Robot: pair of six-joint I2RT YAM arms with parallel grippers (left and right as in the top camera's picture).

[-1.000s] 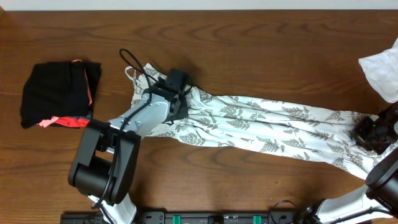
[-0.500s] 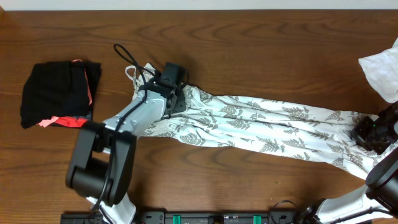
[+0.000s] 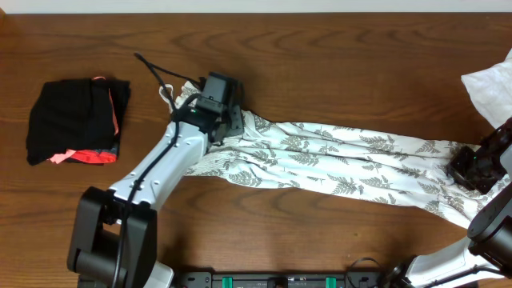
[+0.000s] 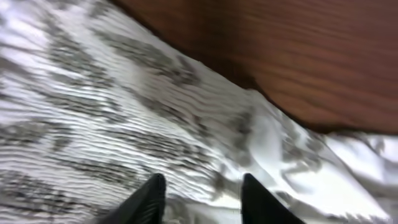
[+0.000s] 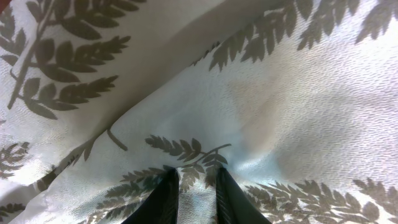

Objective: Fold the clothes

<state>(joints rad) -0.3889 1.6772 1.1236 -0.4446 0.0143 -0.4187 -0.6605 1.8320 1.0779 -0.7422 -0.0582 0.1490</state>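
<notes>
- Left gripper (image 4: 200, 198): fingers apart over the dress (image 3: 344, 164).
- Right gripper (image 5: 194, 194): clamped on the dress by the desk's (image 3: 320, 48) right edge.
- Black bundle (image 3: 76, 120) left; white cloth (image 3: 490, 90) far-right corner.

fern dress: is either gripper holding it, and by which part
The right gripper pinches the dress at its end opposite the straps. The left gripper is open over the strap end, holding nothing.

- No legible text, label, brand or number is appearing anywhere in the overhead view.
- Neither wrist view is showing any readable sign or marking.
</notes>
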